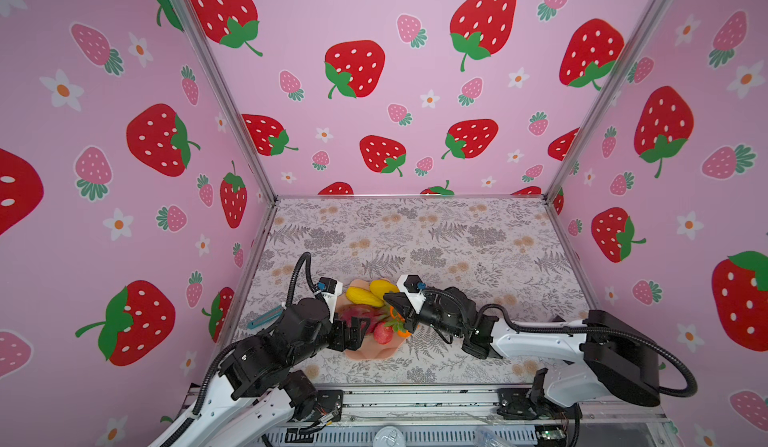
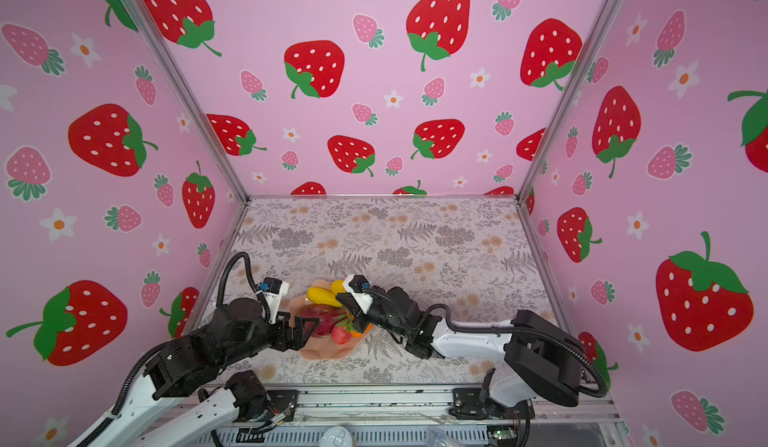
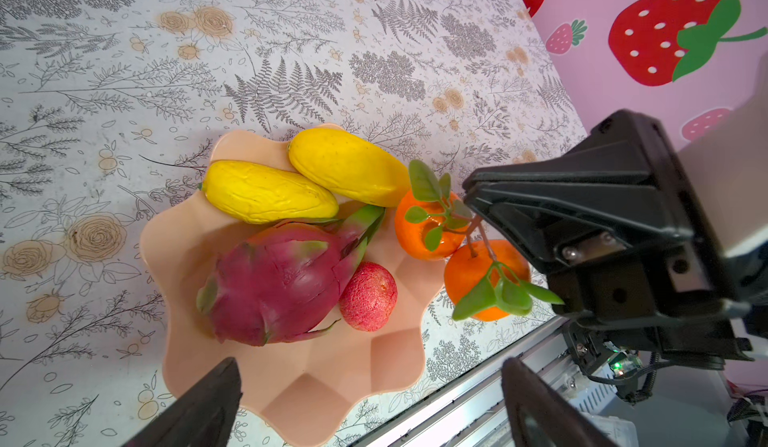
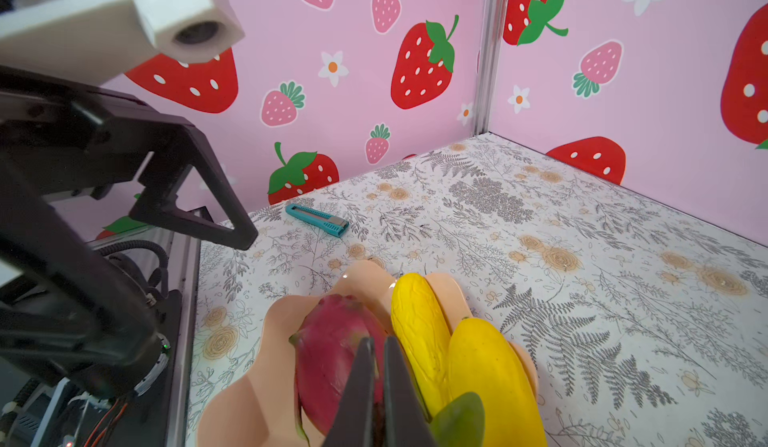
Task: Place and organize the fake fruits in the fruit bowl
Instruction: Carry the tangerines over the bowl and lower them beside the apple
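While right tool (image 3: 469,195) grips oranges (image 3: 415,239), cutter (image 4: 316,219) lies apart.

The bowl (image 3: 299,386) is glossy peach-pink. The two long fruits (image 3: 266,193) are bright yellow, the dragon fruit (image 3: 274,282) is magenta with green tips, and the small round fruit (image 3: 368,297) is speckled red-pink. The oranges (image 3: 409,241) are vivid orange with green leaves and a brownish stem. The table cover (image 3: 124,91) is off-white, printed with grey ferns and tan roses. The walls (image 1: 374,16) are pink, patterned with red and pink strawberries and white flowers with orange centres. The box cutter (image 4: 318,219) is teal.
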